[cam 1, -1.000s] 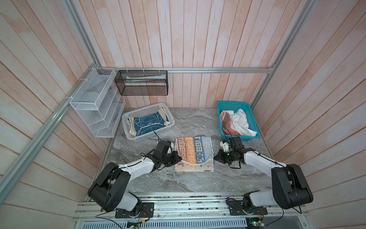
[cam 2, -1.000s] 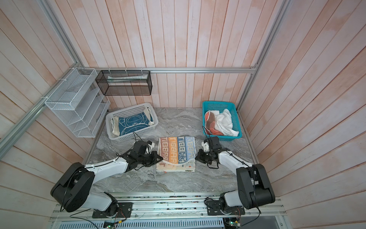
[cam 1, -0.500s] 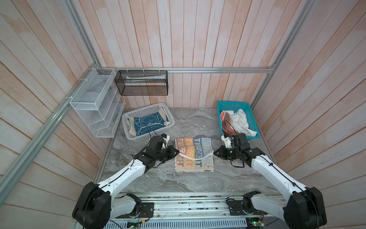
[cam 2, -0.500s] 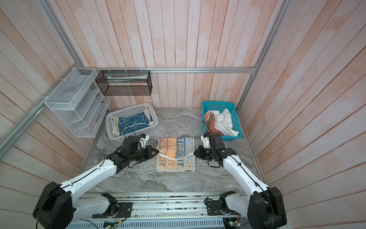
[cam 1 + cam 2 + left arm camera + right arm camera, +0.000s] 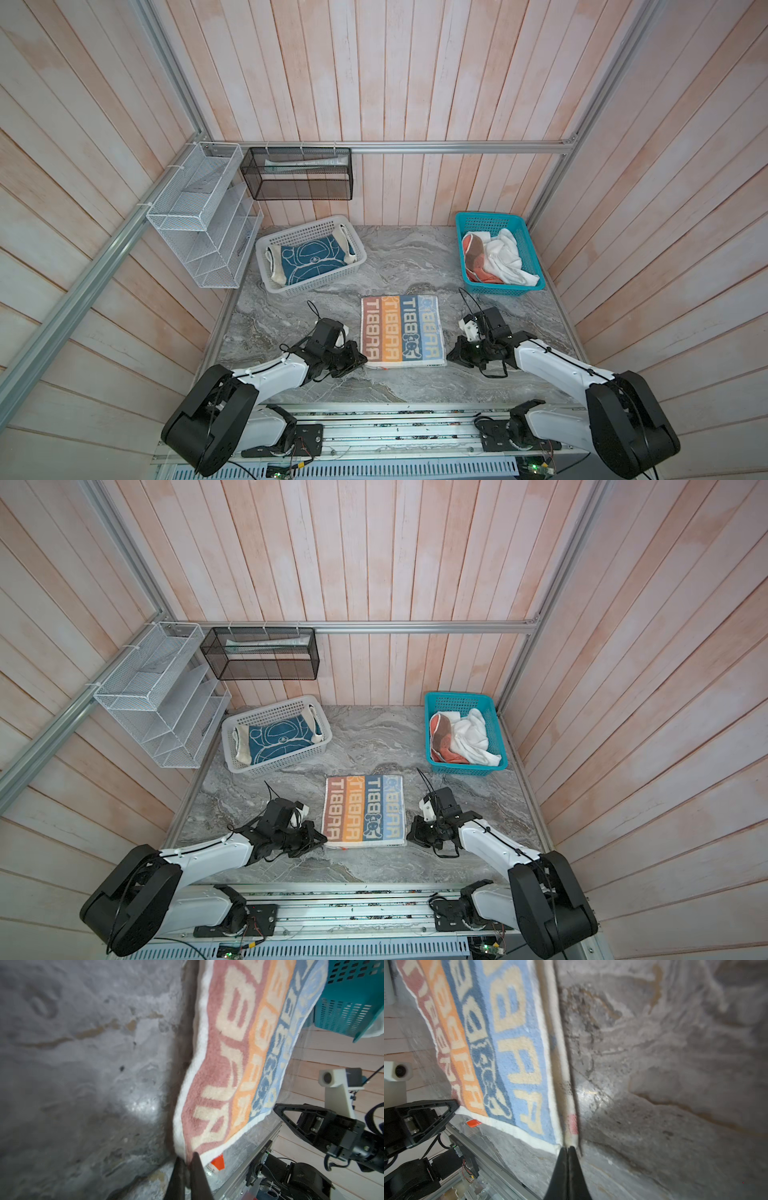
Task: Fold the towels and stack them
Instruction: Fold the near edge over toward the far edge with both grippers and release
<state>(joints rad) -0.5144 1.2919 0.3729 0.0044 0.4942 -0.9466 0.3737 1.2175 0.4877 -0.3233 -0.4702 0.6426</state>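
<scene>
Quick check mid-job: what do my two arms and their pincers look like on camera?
The left arm and right arm have white links, bulky black joints and thin black cables. The left pincer and right pincer are black, with triangular tapering fingers.

A gray counter (image 5: 399,257) lies under both hands. Past the left hand (image 5: 362,360) sits a white basket (image 5: 316,279). Past the right hand (image 5: 450,356) sits a teal basket (image 5: 490,220). Farther off, a white wire rack (image 5: 199,232) and a black mesh box (image 5: 297,178) hang on the wooden wall (image 5: 415,83).
</scene>
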